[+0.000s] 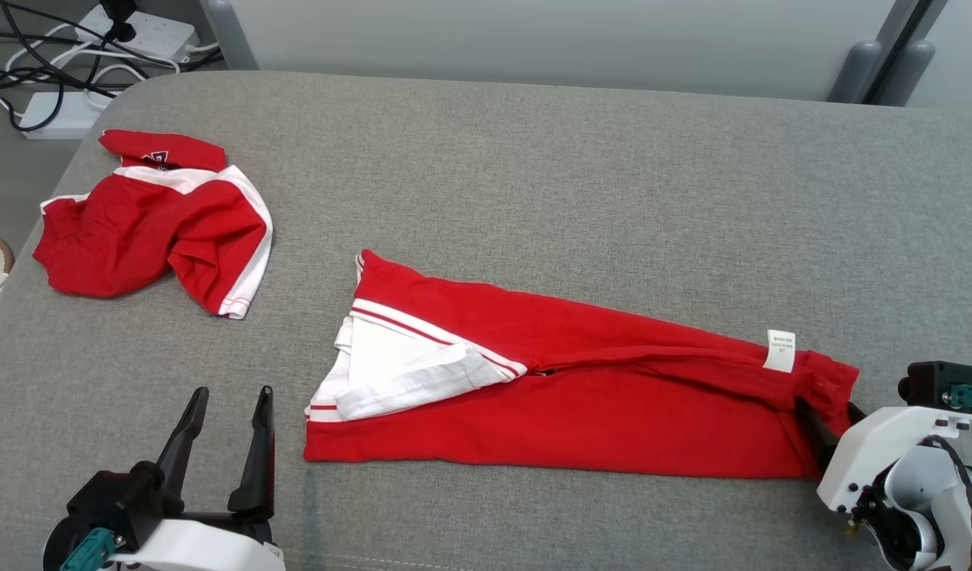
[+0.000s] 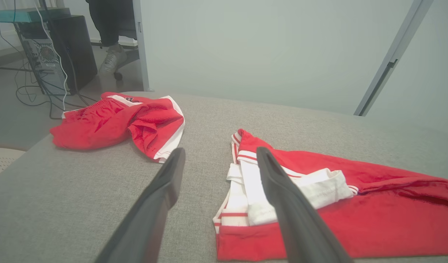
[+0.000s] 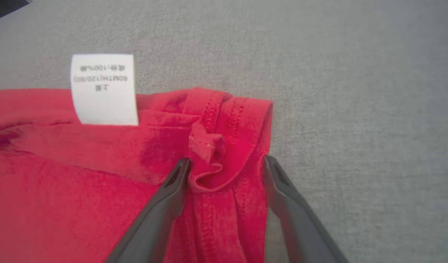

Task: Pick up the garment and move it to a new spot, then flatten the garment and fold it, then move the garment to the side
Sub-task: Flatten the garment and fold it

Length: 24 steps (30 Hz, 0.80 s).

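1. Lying across the grey table [image 1: 533, 159], the red garment [image 1: 613, 396] looks flattened and folded lengthwise into a strip.
2. Cross-folds and the move aside seem left to do.
3. The right jaws gape wide astride its hem, gripping nothing; the left jaws, equally wide and empty, hover beside its sleeves.

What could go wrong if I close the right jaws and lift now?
The right jaws straddle a bunched hem of the folded garment; closing may catch just some layers, so the fold could fall open on lifting.
The care label sits close by and might get pinched too.
The left jaws hang open beside the white sleeve end, clear of the cloth; a one-ended lift would likely drag and crumple it.
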{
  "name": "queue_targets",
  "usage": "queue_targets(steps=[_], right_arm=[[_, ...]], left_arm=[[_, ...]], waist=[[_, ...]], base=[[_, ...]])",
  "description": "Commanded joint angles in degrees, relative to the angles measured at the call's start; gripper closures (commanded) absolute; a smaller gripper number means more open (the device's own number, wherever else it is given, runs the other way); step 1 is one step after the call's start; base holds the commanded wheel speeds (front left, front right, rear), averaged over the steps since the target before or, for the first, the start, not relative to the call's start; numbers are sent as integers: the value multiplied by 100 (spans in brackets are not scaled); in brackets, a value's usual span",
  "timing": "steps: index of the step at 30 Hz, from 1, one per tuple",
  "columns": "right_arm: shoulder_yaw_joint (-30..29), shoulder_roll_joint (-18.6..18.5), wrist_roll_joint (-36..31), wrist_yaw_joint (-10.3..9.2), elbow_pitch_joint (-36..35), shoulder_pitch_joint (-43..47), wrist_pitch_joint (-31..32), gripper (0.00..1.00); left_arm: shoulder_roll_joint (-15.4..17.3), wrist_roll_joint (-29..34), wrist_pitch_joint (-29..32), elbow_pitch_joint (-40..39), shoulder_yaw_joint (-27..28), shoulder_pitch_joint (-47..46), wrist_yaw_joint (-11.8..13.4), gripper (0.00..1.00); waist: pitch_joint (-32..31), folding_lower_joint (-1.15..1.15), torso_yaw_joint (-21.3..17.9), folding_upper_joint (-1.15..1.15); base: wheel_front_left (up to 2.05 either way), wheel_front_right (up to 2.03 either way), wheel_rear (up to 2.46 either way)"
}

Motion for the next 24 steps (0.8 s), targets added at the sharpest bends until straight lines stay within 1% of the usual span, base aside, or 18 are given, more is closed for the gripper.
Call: queue_targets(steps=[1, 2, 3, 4, 5, 8, 10, 14, 19, 20, 22, 24], right_arm=[[299, 124, 172, 11, -28, 18, 204, 0], [376, 123, 247, 11, -38, 22, 277, 0], [450, 101, 293, 11, -47, 32, 337, 40], [489, 87, 359, 11, -55, 44, 380, 65], [523, 65, 418, 11, -74, 53, 406, 100], [490, -111, 535, 11, -72, 92, 430, 100], [356, -251, 581, 11, -59, 109, 350, 100], [-53, -578, 616, 11, 42, 203, 206, 100], [-757, -1000, 684, 11, 180, 441, 6, 100], [-757, -1000, 684, 11, 180, 441, 6, 100], [-978, -1155, 675, 11, 213, 545, -51, 100], [-1119, -1199, 703, 11, 165, 571, -61, 100]], left_arm=[[124, 77, -48, -81, 241, -329, -24, 0], [119, 77, -51, -74, 250, -327, -25, 0], [111, 74, -53, -69, 258, -325, -29, 0], [102, 66, -54, -66, 265, -324, -38, 0], [76, 19, -56, -76, 277, -322, -75, 0], [67, 14, -60, -58, 281, -328, -111, 0], [68, 36, -62, -45, 276, -336, -123, 0], [64, 43, -65, -42, 281, -336, -129, 0], [48, 40, -67, -48, 271, -311, -133, 0], [48, 40, -67, -48, 271, -311, -133, 0], [44, 36, -68, -46, 269, -303, -135, 0], [52, 39, -69, -54, 297, -291, -121, 0]], waist=[[0, 0, -8, 0], [-1, 0, -18, 0], [-4, 0, -27, 0], [-9, 0, -39, 0], [-10, 0, -54, 0], [-26, 0, -99, 0], [-36, 0, -132, 0], [-63, 0, -193, 0], [-103, 0, -269, 0], [-103, 0, -269, 0], [-107, 0, -301, 0], [-93, 0, -371, 0]], base=[[0, 0, 0], [0, 0, 0], [0, 0, 0], [0, 0, 0], [0, 0, 0], [0, 0, 0], [0, 0, 0], [0, 0, 0], [0, 0, 0], [0, 0, 0], [0, 0, 0], [0, 0, 0]])
